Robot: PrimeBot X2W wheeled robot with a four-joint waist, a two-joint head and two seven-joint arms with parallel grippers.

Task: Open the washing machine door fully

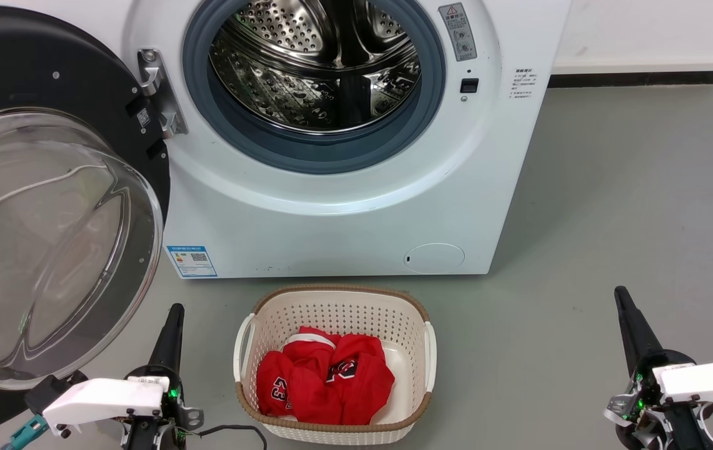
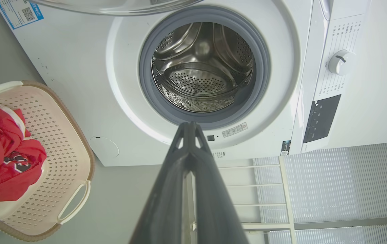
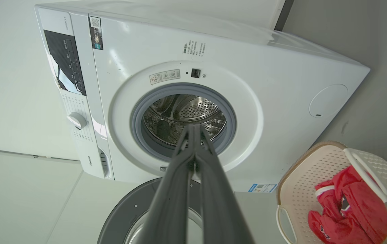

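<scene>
Two hands, both empty: left hand [image 1: 175, 311] and right hand [image 1: 620, 294] each have fingers pressed together with nothing between them, high over the grey floor [image 1: 612, 187].

One big white boxy front-load washing machine [image 1: 356, 219], perforated steel drum [image 1: 319, 69] exposed. One large round glossy black door with bulging clear glass bowl [image 1: 50, 237] stands out on the metal hinge [image 1: 159, 94] at the machine's left side, inner face toward me, clear of the opening.

Key relation: door's glass edge lies just up-left of my left hand, apparently apart. Right hand is well apart, beyond the basket. So left arm takes any leftover push, outward to my left, away from the drum. Looks near full open; remaining travel unclear, since the door's far edge is cut off.

One cream perforated plastic basket [image 1: 337, 297] with one red garment [image 1: 325, 381] sits between the hands.
</scene>
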